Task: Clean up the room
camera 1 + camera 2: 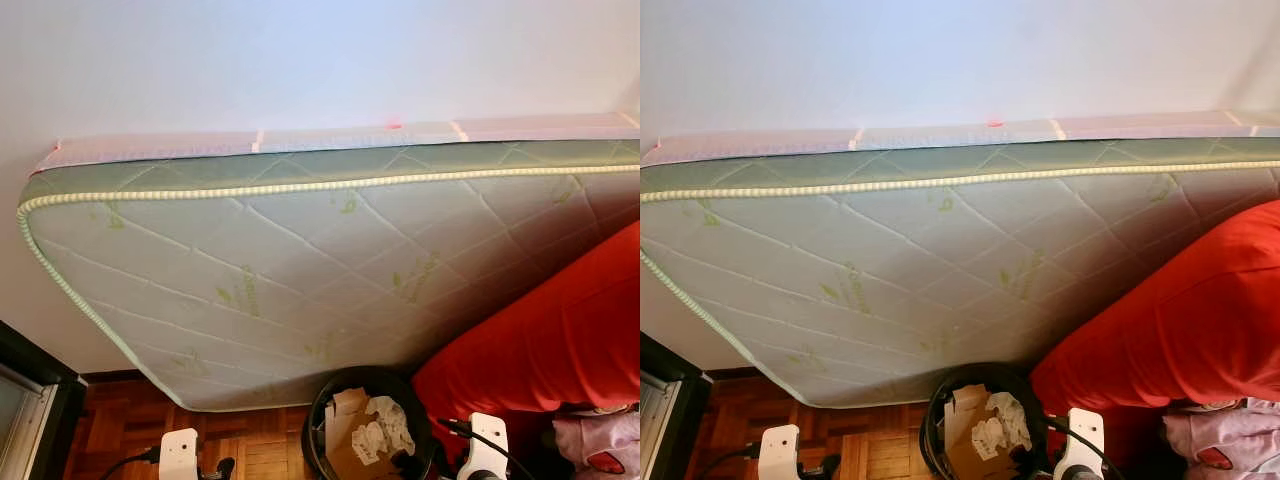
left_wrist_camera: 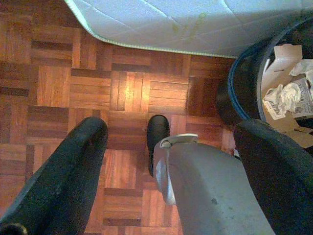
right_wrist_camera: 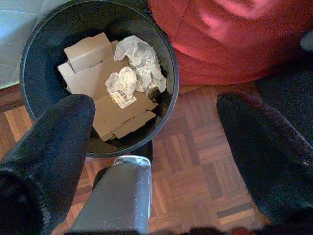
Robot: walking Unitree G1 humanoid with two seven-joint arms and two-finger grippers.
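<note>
Both end effectors, left (image 2: pixel 166 152) and right (image 3: pixel 156 147), spread empty; round black waste bin (image 3: pixel 168 73) just ahead holds light crumpled paper (image 3: pixel 137 68), flattened cardboard (image 3: pixel 107 112)—likely grip the stiff rim.

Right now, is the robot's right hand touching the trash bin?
Apart. The right wrist view shows the open right end effector hanging above the bin, with bare floor between its fingers.
</note>
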